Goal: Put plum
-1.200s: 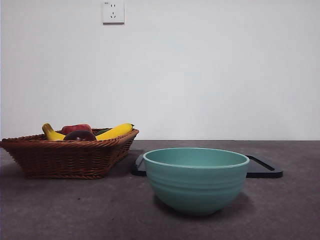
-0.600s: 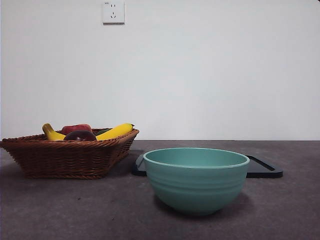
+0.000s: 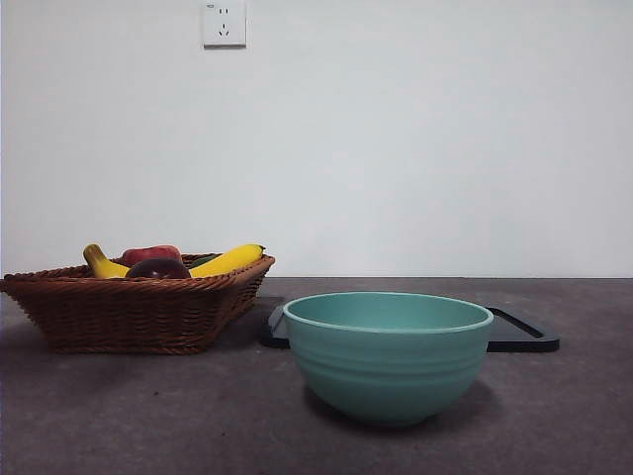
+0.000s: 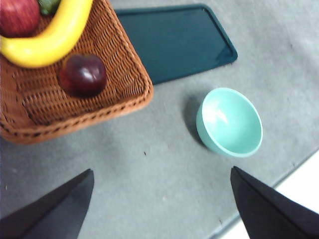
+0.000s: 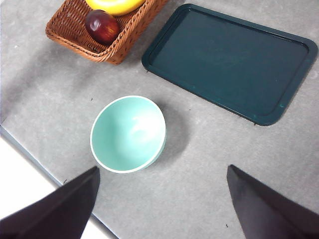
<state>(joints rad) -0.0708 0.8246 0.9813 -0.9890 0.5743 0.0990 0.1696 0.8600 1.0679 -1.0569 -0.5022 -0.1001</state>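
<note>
The dark maroon plum (image 4: 83,75) (image 5: 101,27) (image 3: 157,268) lies in a corner of the brown wicker basket (image 3: 138,312) (image 4: 119,59) (image 5: 75,35), beside a yellow banana (image 4: 50,35) (image 3: 227,260) and a brighter red fruit (image 4: 17,15) (image 3: 150,254). The teal bowl (image 3: 388,356) (image 4: 230,122) (image 5: 128,133) stands empty on the grey table. My left gripper (image 4: 162,204) hangs high above the table between basket and bowl, open and holding nothing. The right gripper (image 5: 162,204) is also high, above the bowl's side, open and empty.
A dark flat tray (image 5: 232,62) (image 4: 172,40) (image 3: 519,332) lies behind the bowl, next to the basket. The table's front edge (image 5: 45,169) (image 4: 279,174) runs close to the bowl. A wall socket (image 3: 225,24) sits on the white wall.
</note>
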